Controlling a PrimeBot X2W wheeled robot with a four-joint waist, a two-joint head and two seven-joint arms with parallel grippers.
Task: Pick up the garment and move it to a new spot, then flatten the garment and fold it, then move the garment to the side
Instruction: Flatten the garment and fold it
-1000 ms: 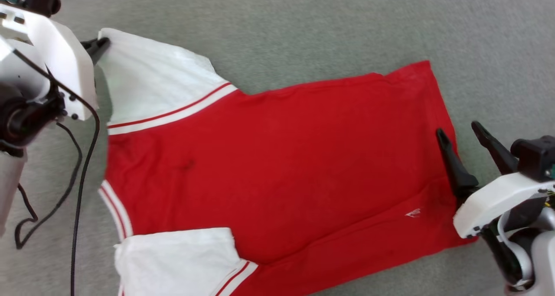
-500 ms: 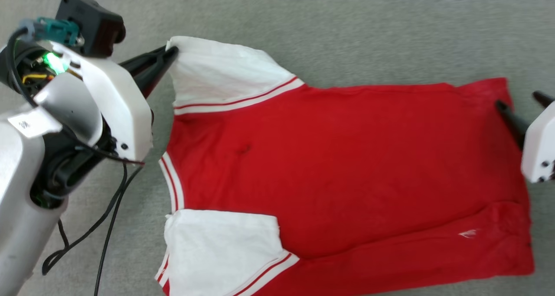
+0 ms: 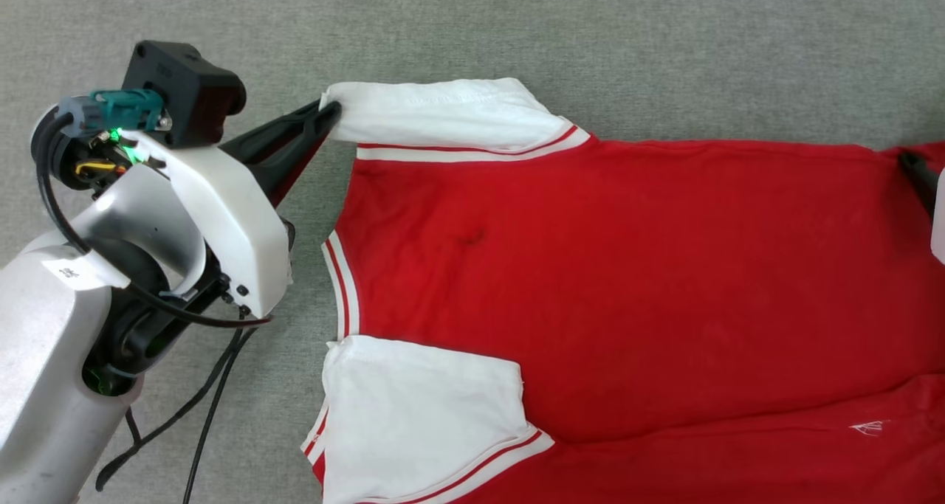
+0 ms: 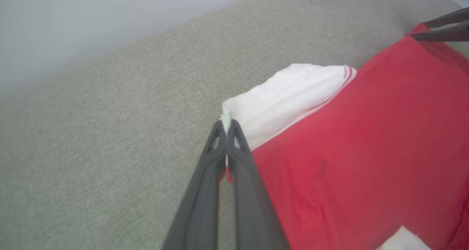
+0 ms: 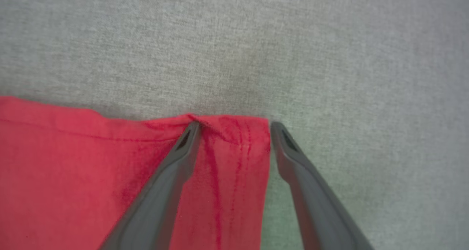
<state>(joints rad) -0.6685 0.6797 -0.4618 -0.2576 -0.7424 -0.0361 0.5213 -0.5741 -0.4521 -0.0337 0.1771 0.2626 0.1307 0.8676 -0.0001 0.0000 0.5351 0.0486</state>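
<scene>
The garment (image 3: 627, 282) lies flat on the grey cloth surface (image 3: 664, 39), red body up, white sleeves at the left. My left gripper (image 3: 332, 111) is shut on the outer corner of the far white sleeve (image 3: 450, 113). In the left wrist view the left gripper (image 4: 226, 123) pinches a bit of white cloth, and the sleeve (image 4: 289, 96) rises slightly from it. My right gripper (image 5: 234, 125) stands open astride the far hem corner of the garment (image 5: 73, 176), one finger on the red cloth and one on the grey surface. One right finger (image 3: 915, 170) shows at the head view's right edge.
Black cables (image 3: 199, 415) trail from my left arm (image 3: 44, 356) over the surface at the lower left. A pale wall (image 4: 91, 19) lies beyond the surface's far edge in the left wrist view. The near white sleeve (image 3: 421, 415) lies flat at the bottom.
The head camera has swung, shifting the whole picture right. The far sleeve, held by my left gripper, has drawn in from a wide spread to a narrow band along the shoulder. Right gripper stays open.
</scene>
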